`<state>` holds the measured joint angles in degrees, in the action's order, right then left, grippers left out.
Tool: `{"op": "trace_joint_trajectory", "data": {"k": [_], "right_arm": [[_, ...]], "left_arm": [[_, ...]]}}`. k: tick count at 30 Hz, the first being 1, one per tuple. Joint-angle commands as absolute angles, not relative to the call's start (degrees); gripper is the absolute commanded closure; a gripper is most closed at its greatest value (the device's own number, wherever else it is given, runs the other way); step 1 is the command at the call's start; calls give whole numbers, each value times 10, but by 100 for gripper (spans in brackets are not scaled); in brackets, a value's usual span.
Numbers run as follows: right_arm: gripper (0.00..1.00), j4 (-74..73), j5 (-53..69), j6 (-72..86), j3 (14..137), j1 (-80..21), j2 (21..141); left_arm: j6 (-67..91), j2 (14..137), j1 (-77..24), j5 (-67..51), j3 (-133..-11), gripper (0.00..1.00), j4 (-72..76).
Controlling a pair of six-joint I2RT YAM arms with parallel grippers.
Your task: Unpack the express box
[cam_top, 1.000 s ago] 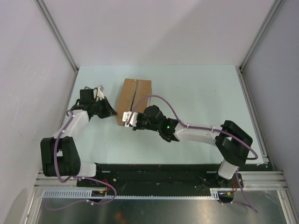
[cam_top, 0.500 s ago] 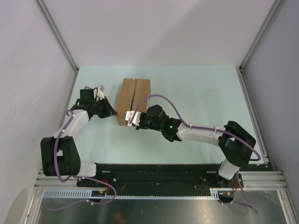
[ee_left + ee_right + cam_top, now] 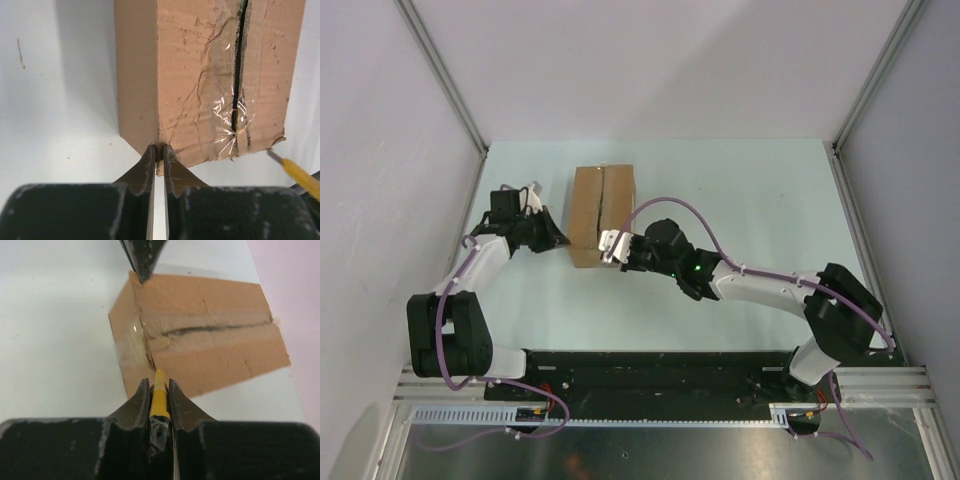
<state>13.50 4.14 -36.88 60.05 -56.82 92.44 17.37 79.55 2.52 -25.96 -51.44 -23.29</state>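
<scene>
1. The express box sits on the bench, at 10 o'clock from centre.
2. Our left fingers are nearly together against its corner; our right fingers clamp a yellow knife.
3. We judge the box light and crushable, best held by its outer walls.

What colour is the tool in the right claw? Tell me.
Yellow; the tool in the right claw shows best in right wrist view.

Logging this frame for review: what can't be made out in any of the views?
Contents of the express box: all views, flaps lie shut.
Whether the left gripper pinches the box corner or only presses it: left wrist view, fingertips hide the contact.
</scene>
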Motion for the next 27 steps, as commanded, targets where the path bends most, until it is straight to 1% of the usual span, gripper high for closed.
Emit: {"op": "trace_joint_trajectory", "data": {"k": [1,7,8,9,10,11,12,14,15,18,20,23,27], "right_arm": [[100,114,-6,-348,599,-547,861],[100,120,-21,-281,599,-544,818],[100,118,-26,-266,599,-545,812],[100,118,-43,-251,599,-544,809],[100,118,-53,-209,599,-539,803],[100,108,-61,-188,599,-536,799],[100,101,-75,-161,599,-531,797],[100,72,-69,-76,599,-505,789],[100,61,-48,-49,599,-496,786],[100,19,-19,44,598,-456,777],[100,3,-15,97,598,-429,778],[100,-35,19,154,596,-401,780],[100,-42,67,211,594,-353,781]], "left_arm": [[131,799,41,-206,-528,100,-245],[146,789,41,-269,-550,100,-245],[149,787,40,-276,-553,96,-245],[153,783,41,-282,-556,84,-244],[156,780,41,-297,-564,77,-243],[157,778,40,-302,-568,68,-243],[163,774,40,-307,-572,51,-242],[169,764,40,-314,-585,40,-242],[173,759,40,-313,-591,29,-241],[177,740,40,-306,-606,16,-240],[178,726,41,-301,-613,11,-238],[179,713,40,-297,-616,9,-236],[171,696,36,-349,-608,7,-223]]}}
